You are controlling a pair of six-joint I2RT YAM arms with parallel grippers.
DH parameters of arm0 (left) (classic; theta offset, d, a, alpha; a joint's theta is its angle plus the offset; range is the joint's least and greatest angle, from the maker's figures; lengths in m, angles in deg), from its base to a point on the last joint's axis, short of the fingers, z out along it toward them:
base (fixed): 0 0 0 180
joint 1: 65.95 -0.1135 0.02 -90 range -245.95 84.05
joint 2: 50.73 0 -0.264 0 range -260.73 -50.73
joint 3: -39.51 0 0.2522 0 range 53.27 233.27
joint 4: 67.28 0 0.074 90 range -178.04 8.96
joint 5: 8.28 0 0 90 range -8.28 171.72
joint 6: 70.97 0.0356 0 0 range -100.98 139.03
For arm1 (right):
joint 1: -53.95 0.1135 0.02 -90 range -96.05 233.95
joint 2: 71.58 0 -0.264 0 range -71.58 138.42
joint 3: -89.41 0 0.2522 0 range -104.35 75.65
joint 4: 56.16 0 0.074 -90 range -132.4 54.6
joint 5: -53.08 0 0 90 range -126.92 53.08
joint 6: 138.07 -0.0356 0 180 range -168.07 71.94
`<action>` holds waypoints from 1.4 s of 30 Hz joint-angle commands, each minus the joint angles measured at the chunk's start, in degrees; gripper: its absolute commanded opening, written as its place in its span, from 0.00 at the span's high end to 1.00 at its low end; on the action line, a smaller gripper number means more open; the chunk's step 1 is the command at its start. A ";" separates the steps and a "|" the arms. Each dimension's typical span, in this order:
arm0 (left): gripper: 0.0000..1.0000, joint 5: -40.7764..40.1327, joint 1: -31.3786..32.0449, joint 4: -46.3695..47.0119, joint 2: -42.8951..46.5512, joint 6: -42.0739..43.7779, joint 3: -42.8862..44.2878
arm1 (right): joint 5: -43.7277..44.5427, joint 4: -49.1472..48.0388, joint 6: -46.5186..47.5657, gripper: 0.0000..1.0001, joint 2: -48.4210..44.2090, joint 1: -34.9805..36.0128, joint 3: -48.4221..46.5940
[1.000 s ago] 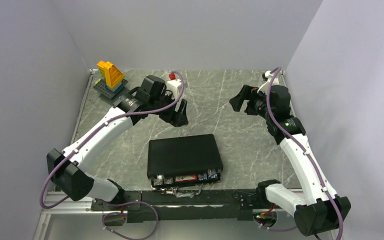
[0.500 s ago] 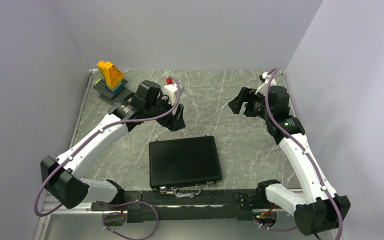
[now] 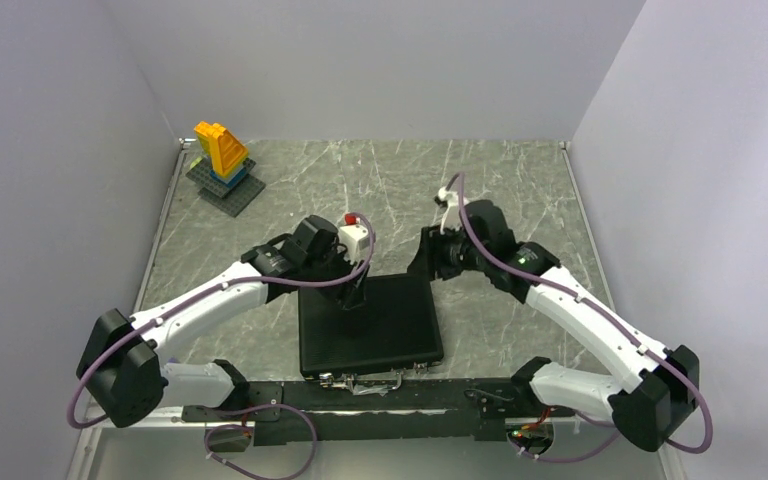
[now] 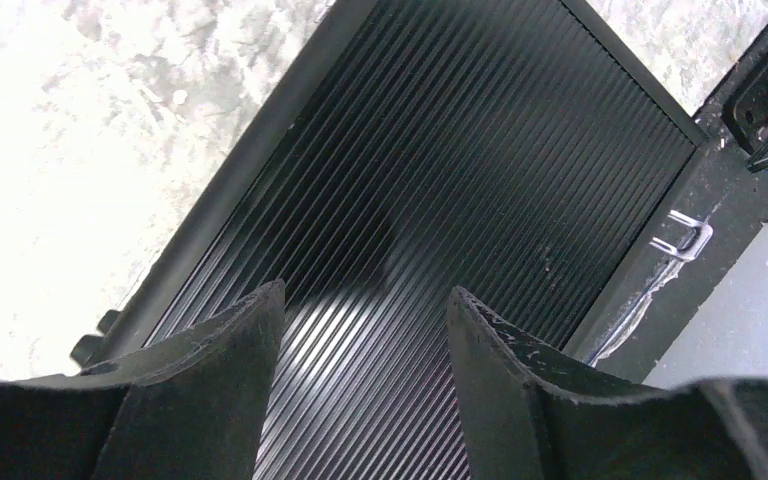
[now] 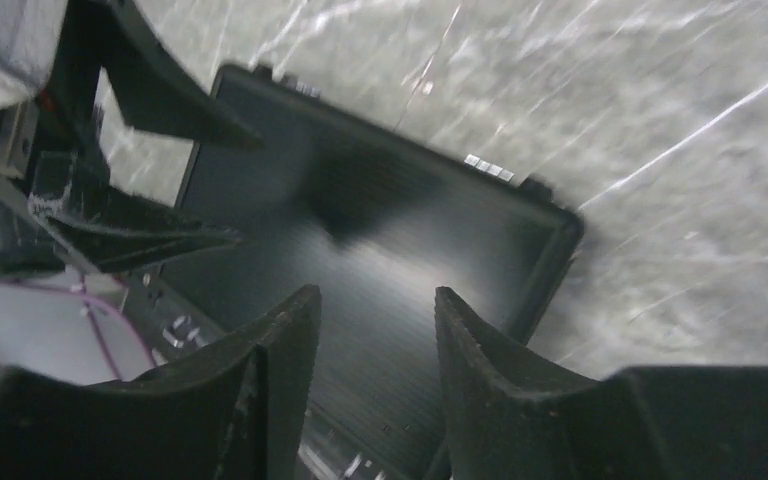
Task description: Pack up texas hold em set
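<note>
- Both arms have swung in from the far half of the table (image 3: 380,185) and now hang over the case (image 3: 370,335). A second ago its lid stood slightly ajar, with colour showing along the front; now it lies flat and shut.
- In the left wrist view the left fingers (image 4: 220,380) stand spread with nothing in the gap. The ribbed black lid of the case (image 4: 460,150) fills the space between and beyond them.
- In the top view the left fingers (image 3: 352,295) point down over the upper left part of the lid. Whether the tips touch it I cannot tell.
- In the right wrist view, which is blurred, the right fingers (image 5: 270,380) are spread too, pinching nothing. The case (image 5: 380,230) lies beyond them, one corner at the right of the frame.
- In the top view the right fingers (image 3: 426,262) sit just beside the case's upper right corner.
- Closed, the case lies at the lower centre of the top view, its front edge near the arms' bases, with silver latches (image 3: 360,378) along that edge.
- A silver clip (image 4: 682,235) shows on the case's edge at the right of the left wrist view.
- A yellow and blue brick tower (image 3: 222,152) stands at the upper left of the top view, well apart from the case and both arms.
</note>
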 commanded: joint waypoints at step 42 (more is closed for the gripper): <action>0.39 -4.77 1.26 4.17 -2.56 0.16 0.50 | 22.56 2.60 -39.28 0.81 -16.02 41.53 31.95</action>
